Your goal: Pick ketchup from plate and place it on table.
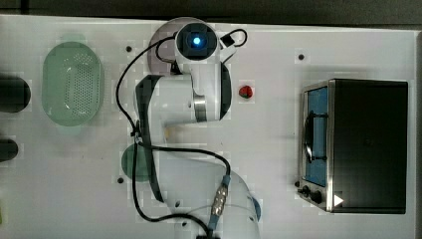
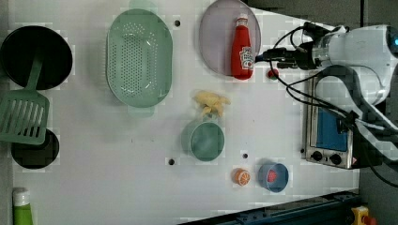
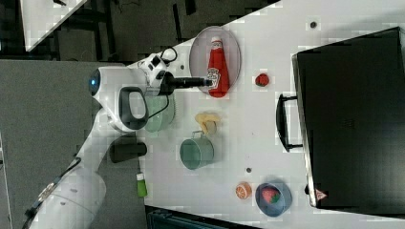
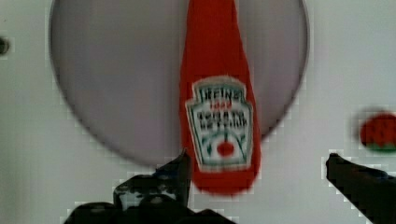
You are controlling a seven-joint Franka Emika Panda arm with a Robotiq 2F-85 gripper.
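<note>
**White tabletop, one bottle under my spread fingers**

White and flat, the table [image 2: 117,178] is the biggest thing here, with bare room across the middle of the left view and a few small dark holes. My arm reaches out over its far edge, bent at the elbow, wrist turned so that my gripper [image 4: 257,175] points down at the plate [image 2: 216,37]. My fingers [image 4: 177,175] are spread wide and hold nothing; in the wrist view one dark tip sits just beside the bottle's base and the other well off to its far side, near the red fruit [image 4: 378,133].

One black toaster oven [image 1: 368,144] stands at the top view's right. One green perforated basket [image 2: 138,58] lies at the left view's left of the plate. The single plate lies close to the table's edge. One ketchup [image 2: 242,47] lies flat on it, cap toward the table's edge, base overhanging the rim onto the table.

Smaller: one teal cup [image 2: 204,140], one blue bowl [image 2: 273,177], one orange slice [image 2: 242,176].
</note>
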